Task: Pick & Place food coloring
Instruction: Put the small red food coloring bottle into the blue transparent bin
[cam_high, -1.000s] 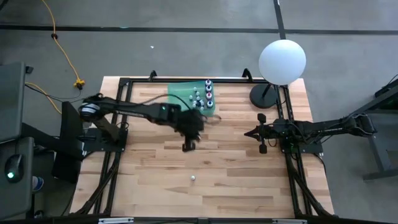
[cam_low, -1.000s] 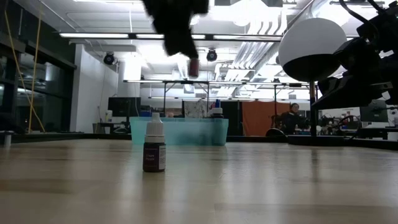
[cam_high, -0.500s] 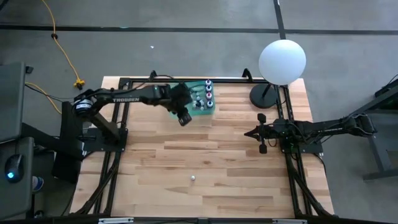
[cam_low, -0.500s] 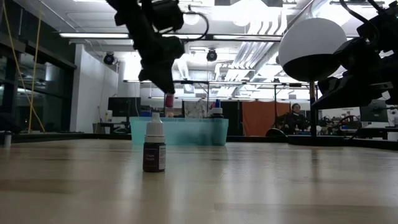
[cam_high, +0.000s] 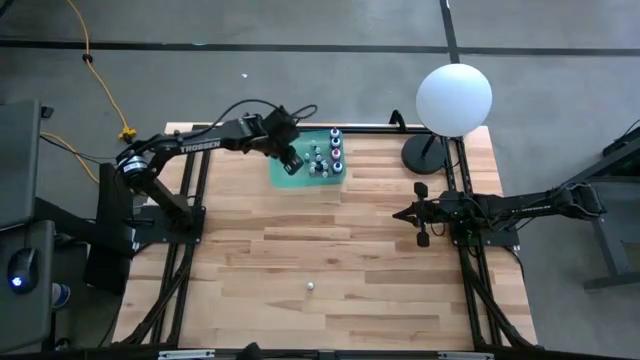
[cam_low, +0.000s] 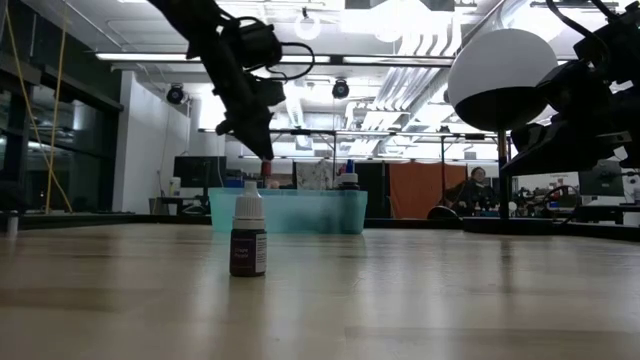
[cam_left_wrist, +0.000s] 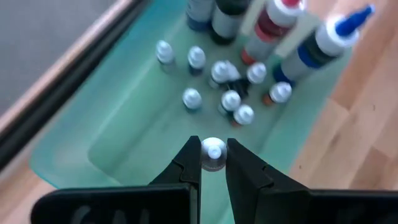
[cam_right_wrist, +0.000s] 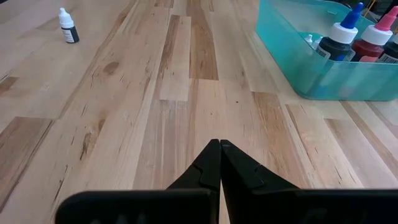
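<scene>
My left gripper (cam_high: 292, 163) hangs over the near-left part of the teal tray (cam_high: 303, 181), shut on a tiny food coloring bottle whose white cap (cam_left_wrist: 213, 153) shows between the fingers. Several more tiny bottles (cam_left_wrist: 230, 99) stand in the tray (cam_left_wrist: 124, 137), with larger bottles (cam_left_wrist: 320, 46) along its right side. One dark-bodied bottle (cam_high: 311, 286) stands upright alone on the wood near the table's near edge, also visible in the low view (cam_low: 248, 240). My right gripper (cam_high: 422, 216) waits shut over the table's right side (cam_right_wrist: 219, 147). My left gripper pinches the tiny bottle between its two fingertips (cam_left_wrist: 193, 152), by the white cap. The fingers come from above, pointing down. The bottle is upright and lifted clear, hanging below the fingers (cam_low: 266, 166) above the tray's floor.
A white globe lamp (cam_high: 454, 98) on a dark round base (cam_high: 424, 154) stands at the table's far right corner, near the right arm. A black frame runs along the table's edges (cam_high: 196, 200). Bare wood lies between the tray and the lone bottle.
My left gripper has carried the bottle from over the table's middle toward the far edge and left, ending above the tray and lower than before. It has stayed shut on the bottle. The lone bottle on the table has not moved.
</scene>
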